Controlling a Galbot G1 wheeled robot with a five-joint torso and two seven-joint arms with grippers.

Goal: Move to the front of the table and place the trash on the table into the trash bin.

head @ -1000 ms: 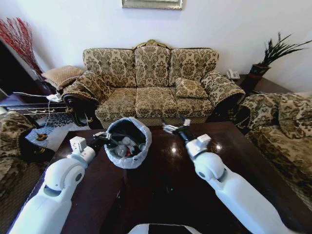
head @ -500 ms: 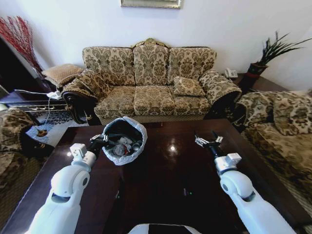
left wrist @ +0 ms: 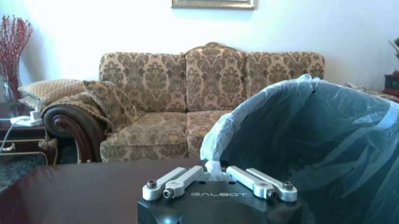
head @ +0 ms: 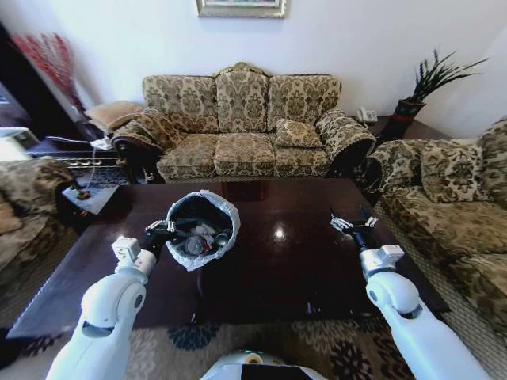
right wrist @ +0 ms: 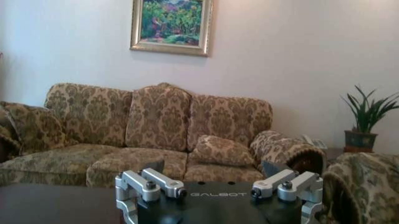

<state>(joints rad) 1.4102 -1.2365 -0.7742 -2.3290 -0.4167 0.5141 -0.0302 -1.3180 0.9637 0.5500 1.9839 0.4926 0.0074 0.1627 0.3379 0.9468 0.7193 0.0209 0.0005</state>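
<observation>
The trash bin (head: 224,212), black with a pale bag over its rim, is held tilted by my left gripper over the dark glossy table (head: 301,265), left of centre. Inside it lies the trash (head: 196,241): white scraps and a clear bottle. My left gripper (head: 161,230) is at the bin's left rim. In the left wrist view, the left gripper (left wrist: 214,171) is shut on the edge of the bag, with the bin (left wrist: 311,140) right behind it. My right gripper (head: 352,222) hovers open over the table's right part, well away from the bin. In the right wrist view, the right gripper (right wrist: 216,183) holds nothing.
A patterned sofa (head: 245,127) stands behind the table, with armchairs on the left (head: 28,198) and right (head: 451,198). A patterned rug (head: 317,348) lies under the table's near edge. A potted plant (head: 420,95) sits at the back right.
The view has pulled back and shifted, so the rug now shows before the table. My right gripper has drawn away from the bin to the right. The left gripper stays on the bin's rim.
</observation>
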